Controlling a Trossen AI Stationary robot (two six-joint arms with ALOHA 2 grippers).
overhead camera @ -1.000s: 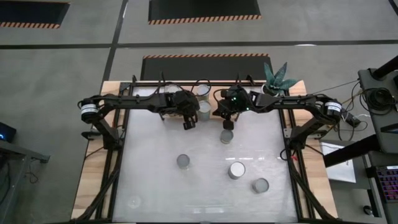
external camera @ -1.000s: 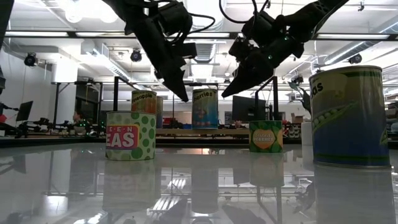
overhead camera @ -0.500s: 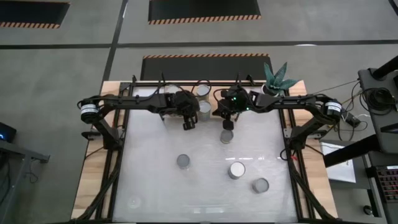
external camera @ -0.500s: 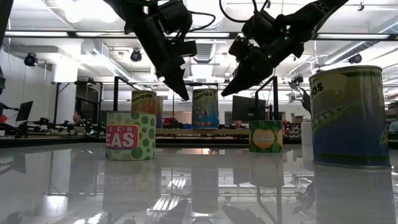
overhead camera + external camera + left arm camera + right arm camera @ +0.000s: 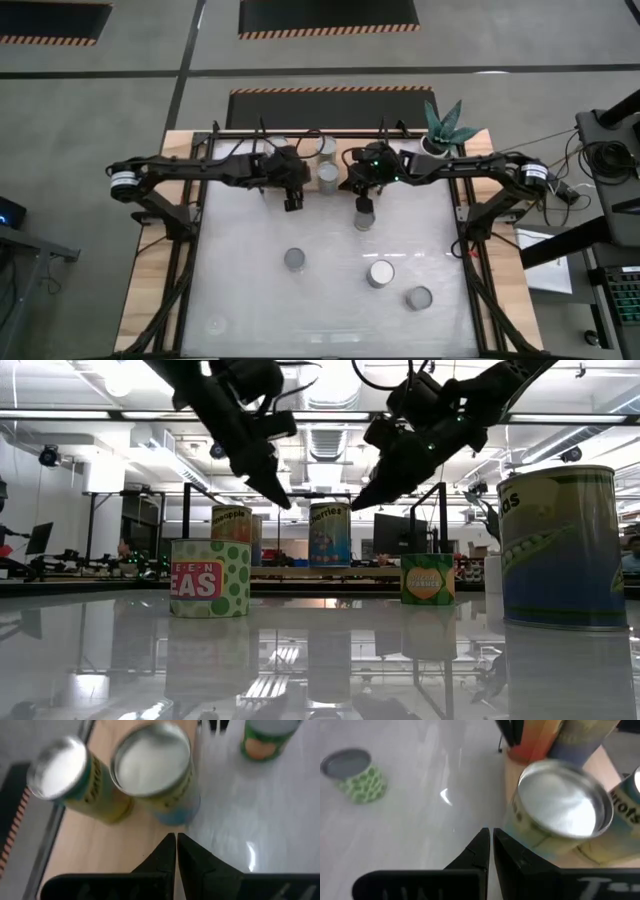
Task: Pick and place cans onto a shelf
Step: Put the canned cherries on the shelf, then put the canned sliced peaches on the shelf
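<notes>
Cans, high view: four stood loose on the white tabletop (image 5: 250, 300), i.e. one (image 5: 295, 260) left of centre, one (image 5: 380, 273) w/ a pale lid, one (image 5: 419, 298) nearest the front right, one (image 5: 364, 219) just under the right gripper (image 5: 365, 204). At least three more cans (image 5: 327, 176) sat at the back on the shelf (image 5: 232, 148), a light wood strip in thin black rods. Left gripper (image 5: 291, 203) hung near them, jaws closed, empty. Right jaws closed too, holding nothing.

Low view: both arms came in from above, tips pointing down and well clear of the glossy tabletop. Cans were plain cylinders w/ paper labels; green-dotted one (image 5: 209, 578) left, big pea can (image 5: 560, 547) near right, small green one (image 5: 427, 579) farther back.

Left wrist view: two shelf cans close ahead, flat silvery lids, yellowish labels, wood under them.

Right wrist view: one can (image 5: 555, 815) close ahead, a green-dotted can (image 5: 354, 774) well apart on the tabletop.

Judgement: next pick probably the can under the right gripper. To do it well: open jaws wide first, centre over the lid, drop straight, squeeze the round wall mid-height. Smooth tin on a slick top could skid if nudged off-centre.
</notes>
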